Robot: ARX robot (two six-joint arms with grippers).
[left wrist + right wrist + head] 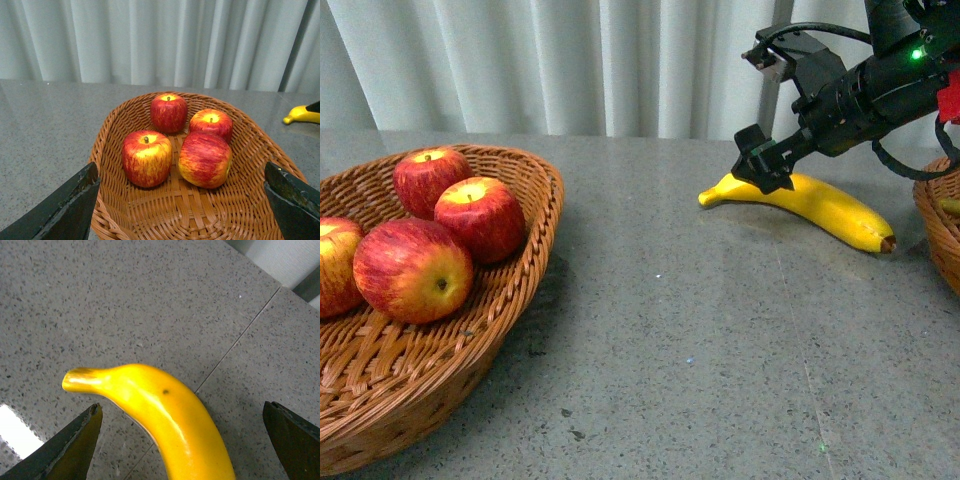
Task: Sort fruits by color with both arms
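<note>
Several red apples with yellow patches [480, 215] lie in a wicker basket [535, 200] at the left; they also show in the left wrist view [205, 157]. My left gripper [180, 210] is open and empty, hovering at the basket's near rim [107, 220]; it is out of the front view. A yellow banana [820, 205] lies on the table at the right. My right gripper [760, 165] is open just over the banana's stem end. In the right wrist view the banana [170, 420] lies between the spread fingers [70, 445], apart from them.
A second wicker basket [938, 235] stands at the right edge, with a bit of something yellow [950, 207] inside. The grey stone table [700, 330] runs between the baskets. A pale curtain [570, 60] hangs behind.
</note>
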